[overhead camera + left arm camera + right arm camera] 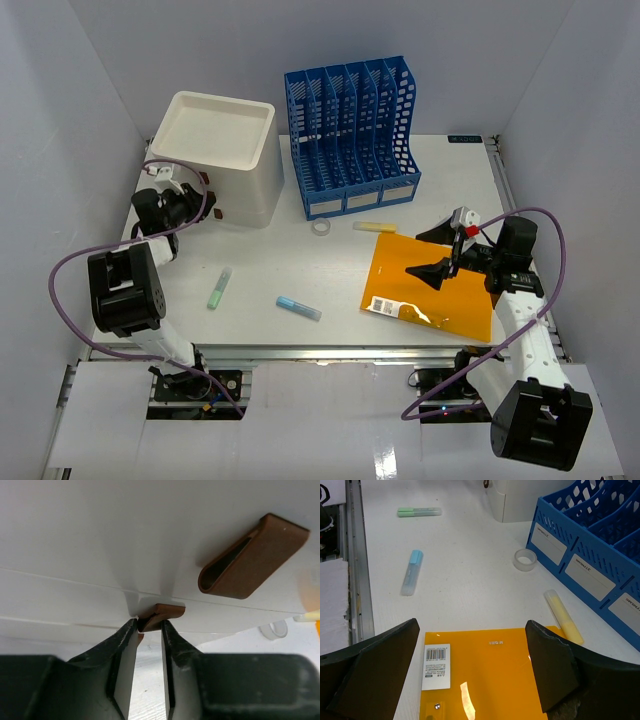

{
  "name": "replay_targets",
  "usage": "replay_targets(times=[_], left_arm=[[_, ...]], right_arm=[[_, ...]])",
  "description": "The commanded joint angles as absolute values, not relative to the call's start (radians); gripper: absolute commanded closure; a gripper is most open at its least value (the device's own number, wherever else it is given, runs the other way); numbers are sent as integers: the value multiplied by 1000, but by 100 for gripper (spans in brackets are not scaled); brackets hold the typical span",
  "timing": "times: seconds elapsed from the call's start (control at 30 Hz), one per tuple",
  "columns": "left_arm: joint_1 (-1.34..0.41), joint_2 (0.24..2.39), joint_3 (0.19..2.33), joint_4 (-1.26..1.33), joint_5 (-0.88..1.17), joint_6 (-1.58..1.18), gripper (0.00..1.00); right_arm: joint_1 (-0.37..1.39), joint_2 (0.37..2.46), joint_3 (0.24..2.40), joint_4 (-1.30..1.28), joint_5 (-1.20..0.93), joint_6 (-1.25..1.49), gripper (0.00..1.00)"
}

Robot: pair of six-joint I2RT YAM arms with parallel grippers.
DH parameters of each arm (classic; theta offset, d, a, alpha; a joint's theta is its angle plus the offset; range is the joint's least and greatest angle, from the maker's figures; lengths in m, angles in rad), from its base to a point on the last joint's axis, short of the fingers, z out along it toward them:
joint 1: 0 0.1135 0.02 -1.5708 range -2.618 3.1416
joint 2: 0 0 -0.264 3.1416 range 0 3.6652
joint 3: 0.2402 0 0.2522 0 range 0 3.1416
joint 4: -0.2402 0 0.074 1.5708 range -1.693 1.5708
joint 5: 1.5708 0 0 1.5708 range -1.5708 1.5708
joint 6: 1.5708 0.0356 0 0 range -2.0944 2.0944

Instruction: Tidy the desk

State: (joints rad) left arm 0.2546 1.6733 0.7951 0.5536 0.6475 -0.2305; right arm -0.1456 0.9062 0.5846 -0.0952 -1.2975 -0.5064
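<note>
Our flat white table (290, 265) carries everything, and the blue slotted file rack (350, 130) stands at its far side. Nearest us, well in front of the rack, a light blue highlighter (298, 308) and a mint green highlighter (219, 288) lie loose, evidently not yet sorted. In front of the rack's right end lies the flat orange plastic folder (455, 305). The right pincer (440, 253) hangs over it, jaws spread wide and empty; we judge it ready to lift the folder towards a rack slot. Just before the rack's base rest a clear tape roll (322, 228) and a pale yellow highlighter (377, 227). Beside the rack's left end stands the white drawer unit (225, 150). The left pincer (148, 626) is clenched by its tips on the middle brown loop handle (162, 614), presumably to pull that drawer open for the loose things.
</note>
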Motion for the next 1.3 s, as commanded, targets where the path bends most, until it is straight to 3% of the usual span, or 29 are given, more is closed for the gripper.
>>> replay_targets(times=[0.0, 0.13, 0.67, 1.27], left_arm=[[250, 1648, 833, 580, 672, -242, 79], [250, 1625, 812, 574, 676, -243, 86], [259, 1361, 627, 463, 609, -206, 100], [288, 960, 467, 155, 432, -142, 100]], right_arm=[[-152, 905, 581, -69, -1310, -506, 6], [-152, 903, 583, -67, -1315, -505, 6], [-153, 869, 583, -63, -1337, -494, 6], [-153, 827, 573, -44, -1360, -471, 6]])
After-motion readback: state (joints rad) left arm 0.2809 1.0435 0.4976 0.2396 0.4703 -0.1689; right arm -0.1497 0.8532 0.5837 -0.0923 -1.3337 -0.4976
